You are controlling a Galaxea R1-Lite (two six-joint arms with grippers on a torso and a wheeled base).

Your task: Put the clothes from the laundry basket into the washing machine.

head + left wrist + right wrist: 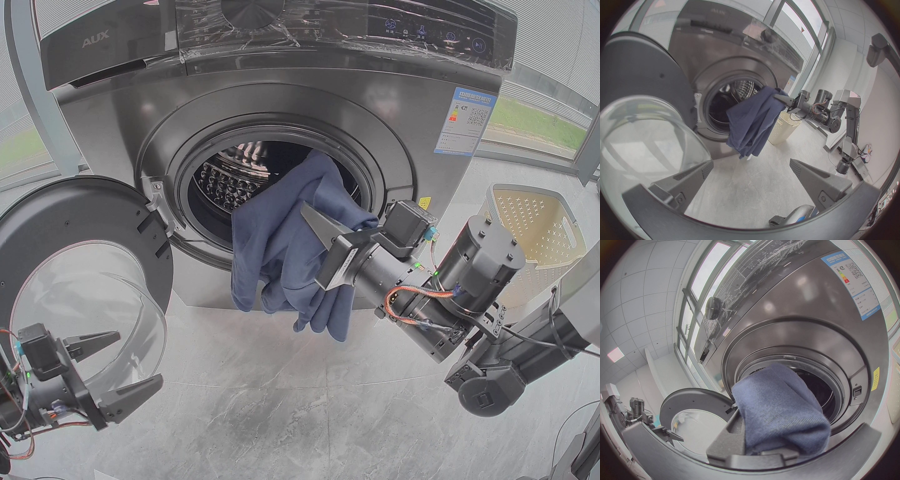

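- the right gripper [312, 219] is clamped on a navy garment [281, 244], holding it up in front of the drum mouth [250, 175] of the washing machine [400, 125].
- from where i stand, most of the cloth is in front of the opening. only its lower folds hang below the lower rim and above the floor [281, 406].
- letting go here would probably drop it on the floor, as i can't see any of it inside the drum.
- if the arm pushes in, the dangling folds may catch on the lower lip and bunch up outside.
- the fingers are close to the rim, so a slightly off line could knock the metal.
- the left gripper [139, 357] hangs with its fingers spread and empty, low beside the swung-open door [75, 212].
- the laundry basket [544, 231] sits off to the machine's right, well apart from the cloth.
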